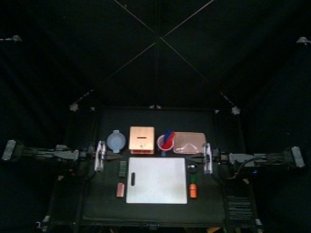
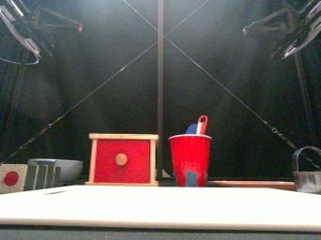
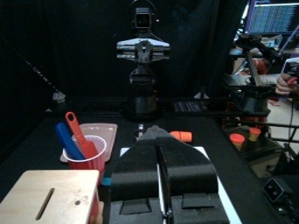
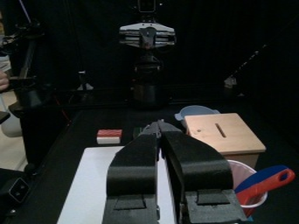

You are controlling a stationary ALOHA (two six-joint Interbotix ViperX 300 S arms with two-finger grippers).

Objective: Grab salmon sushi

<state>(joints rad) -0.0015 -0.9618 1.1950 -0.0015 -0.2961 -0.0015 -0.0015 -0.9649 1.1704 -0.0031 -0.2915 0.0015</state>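
Both arms parked at the sides, nothing gripped.

I see my left fingers (image 3: 160,149) pressed together, empty. The small dull orange-brown salmon sushi (image 1: 120,189) lies just left of the flat white board (image 1: 158,180) on the black surface (image 1: 97,205). My right fingers (image 4: 162,144) are likewise together, empty.

The white board (image 1: 158,180) lies at the table's (image 1: 97,214) front middle, with the salmon sushi (image 1: 120,188) just off its left edge and another small piece (image 1: 194,190) just off its right. Behind it stands a row (left to right): a bowl (image 1: 113,142), a wooden box (image 1: 142,138), a cup (image 1: 166,141) holding two utensils (image 2: 200,125), and a flat tray (image 1: 191,140).
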